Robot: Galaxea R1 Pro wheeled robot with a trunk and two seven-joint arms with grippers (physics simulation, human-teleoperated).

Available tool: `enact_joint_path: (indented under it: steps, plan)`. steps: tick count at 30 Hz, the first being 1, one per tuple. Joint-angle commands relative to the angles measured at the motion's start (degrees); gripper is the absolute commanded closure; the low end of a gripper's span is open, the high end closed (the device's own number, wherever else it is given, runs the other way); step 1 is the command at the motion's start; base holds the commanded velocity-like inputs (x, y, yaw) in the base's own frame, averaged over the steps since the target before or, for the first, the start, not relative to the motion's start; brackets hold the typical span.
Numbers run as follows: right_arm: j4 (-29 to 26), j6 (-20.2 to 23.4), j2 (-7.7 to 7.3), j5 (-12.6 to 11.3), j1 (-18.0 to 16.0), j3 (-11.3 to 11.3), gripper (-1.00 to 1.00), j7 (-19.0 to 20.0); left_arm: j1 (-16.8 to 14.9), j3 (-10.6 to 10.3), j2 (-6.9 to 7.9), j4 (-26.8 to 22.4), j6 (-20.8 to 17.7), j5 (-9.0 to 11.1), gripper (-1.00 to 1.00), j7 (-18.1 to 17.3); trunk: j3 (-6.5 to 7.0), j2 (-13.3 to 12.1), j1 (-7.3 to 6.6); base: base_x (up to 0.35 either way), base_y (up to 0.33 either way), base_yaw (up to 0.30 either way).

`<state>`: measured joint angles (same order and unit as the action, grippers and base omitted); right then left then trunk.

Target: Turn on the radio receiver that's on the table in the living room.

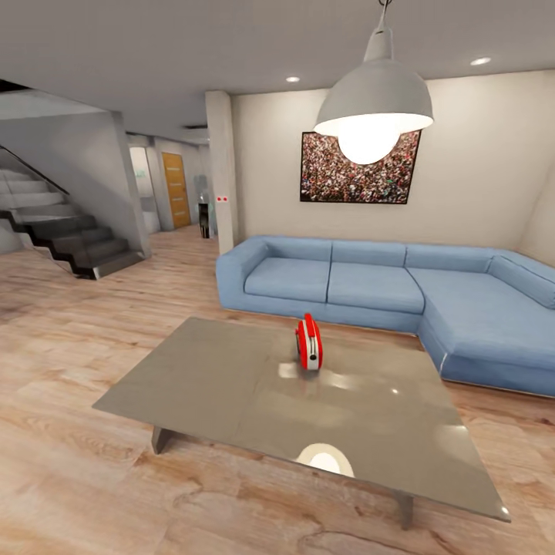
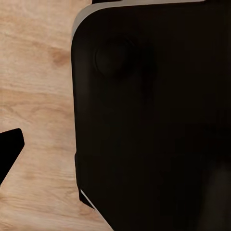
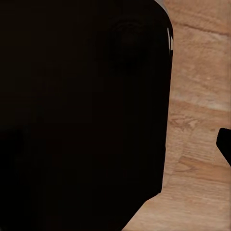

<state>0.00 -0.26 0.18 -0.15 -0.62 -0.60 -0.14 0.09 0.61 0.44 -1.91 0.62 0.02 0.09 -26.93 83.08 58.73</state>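
Observation:
The radio receiver (image 1: 309, 342) is small and red with a white-striped narrow edge. It stands upright near the middle of the table (image 1: 223, 385), towards its far side, with the narrow edge turned to me. The table is low, with a glossy grey-brown top. It stands on the light wood floor of the living room, in front of the blue L-shaped sofa (image 1: 370, 285). In the left wrist view a dark fingertip (image 2: 9, 149) juts in over the floor beside a large black body (image 2: 154, 120). The right wrist view has a similar dark fingertip (image 3: 225, 144).
A pendant lamp (image 1: 374, 108) hangs above the table, its glow reflected on the top. A framed crowd photo (image 1: 358, 173) hangs behind the sofa. A staircase (image 1: 69, 239) rises at the left, with a corridor and a wooden door (image 1: 176, 189) beyond.

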Motion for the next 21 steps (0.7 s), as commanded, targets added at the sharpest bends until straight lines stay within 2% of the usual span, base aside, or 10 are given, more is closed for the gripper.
enact_joint_path:
  steps: [1, 13, 21]
  plan:
    - [0.0, 0.0, 0.0, 0.0, 0.0, 0.0, -1.0, 0.0, 0.0, 0.0, 0.0, 0.0, 0.0, 0.0, -1.0, 0.0, 0.0, 0.0, 0.0, 0.018, 0.0, -0.005]
    - [0.0, 0.0, 0.0, -0.6, 0.0, -0.2, -1.0, 0.0, 0.0, 0.0, 0.0, 0.0, 0.0, 0.0, -1.0, 0.0, 0.27, 0.0, 0.0, 0.002, 0.0, -0.218]
    - [0.0, 0.0, 0.0, -0.6, 0.0, -0.2, -1.0, 0.0, 0.0, 0.0, 0.0, 0.0, 0.0, 0.0, -1.0, -0.1, 0.33, 0.0, 0.0, 0.019, 0.0, -0.062]
